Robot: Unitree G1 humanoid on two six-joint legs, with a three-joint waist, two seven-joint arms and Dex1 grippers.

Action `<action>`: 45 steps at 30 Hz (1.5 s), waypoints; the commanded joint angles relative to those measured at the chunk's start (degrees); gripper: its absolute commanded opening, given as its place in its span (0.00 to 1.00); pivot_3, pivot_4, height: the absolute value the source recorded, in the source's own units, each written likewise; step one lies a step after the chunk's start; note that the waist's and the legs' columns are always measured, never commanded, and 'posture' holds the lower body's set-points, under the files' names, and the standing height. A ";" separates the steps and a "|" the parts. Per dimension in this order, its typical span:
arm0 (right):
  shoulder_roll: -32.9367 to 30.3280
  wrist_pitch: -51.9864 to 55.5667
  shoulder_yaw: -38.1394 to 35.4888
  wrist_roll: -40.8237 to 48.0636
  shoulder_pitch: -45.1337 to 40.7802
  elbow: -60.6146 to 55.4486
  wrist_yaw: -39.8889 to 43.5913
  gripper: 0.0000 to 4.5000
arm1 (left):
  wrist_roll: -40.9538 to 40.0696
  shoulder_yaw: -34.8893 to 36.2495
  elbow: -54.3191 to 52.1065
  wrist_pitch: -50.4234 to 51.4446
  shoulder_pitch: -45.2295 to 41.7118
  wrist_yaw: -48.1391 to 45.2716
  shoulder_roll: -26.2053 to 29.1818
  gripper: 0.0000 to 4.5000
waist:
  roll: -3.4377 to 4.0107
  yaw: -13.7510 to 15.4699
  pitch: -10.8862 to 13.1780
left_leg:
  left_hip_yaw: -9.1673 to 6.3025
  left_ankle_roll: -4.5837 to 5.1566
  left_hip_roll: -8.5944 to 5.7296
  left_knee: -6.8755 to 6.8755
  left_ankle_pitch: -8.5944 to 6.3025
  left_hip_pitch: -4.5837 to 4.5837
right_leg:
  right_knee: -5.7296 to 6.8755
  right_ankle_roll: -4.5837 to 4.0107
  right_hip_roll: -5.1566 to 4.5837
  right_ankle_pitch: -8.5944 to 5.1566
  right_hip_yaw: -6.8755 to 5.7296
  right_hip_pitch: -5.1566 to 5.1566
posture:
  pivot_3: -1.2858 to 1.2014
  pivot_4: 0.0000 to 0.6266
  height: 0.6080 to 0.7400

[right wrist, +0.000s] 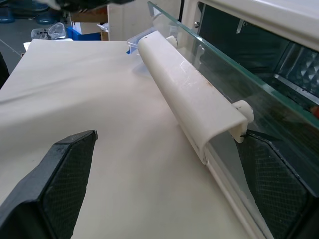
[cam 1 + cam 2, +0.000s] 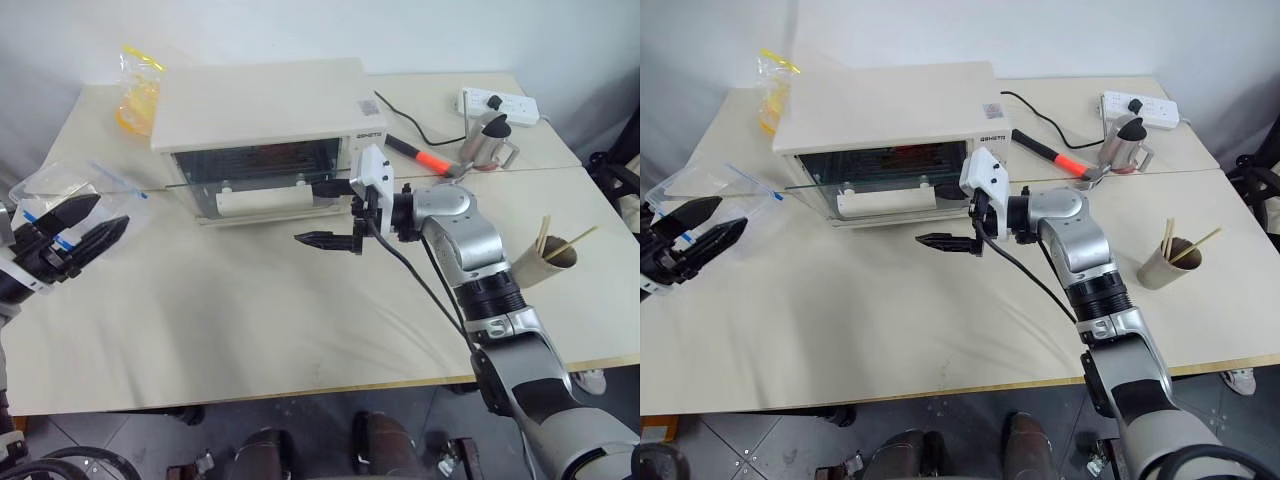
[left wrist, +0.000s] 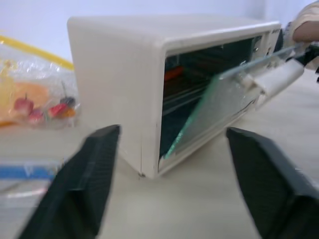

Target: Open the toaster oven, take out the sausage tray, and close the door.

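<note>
The door [image 1: 219,99] hangs partly open (glass tilted); right gripper [image 2: 335,215] spread beside its handle; left gripper [image 2: 75,235] apart

Cream-white boxy toaster oven [image 2: 262,105] standing at the far middle of the table [image 2: 250,320], front facing near, control panel on its right end. Glass door [image 3: 212,107] hinged at the bottom, tilted partway open, wide cream bar handle [image 1: 187,94] along its upper edge. Dark inside, something red-orange [image 3: 173,73] dimly seen behind the glass.
</note>
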 commanded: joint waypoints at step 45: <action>-31.54 22.85 1.96 -7.86 16.14 -28.26 -9.04 1.00 | 30.65 -33.93 39.46 -27.75 -34.13 -24.00 -6.74 0.00 | -0.34 1.81 -0.04 | 0.28 0.20 0.00 1.11 -0.08 -0.91 | 0.08 -0.02 0.07 -0.01 -0.08 -0.35 | 0.52 0.24 1.00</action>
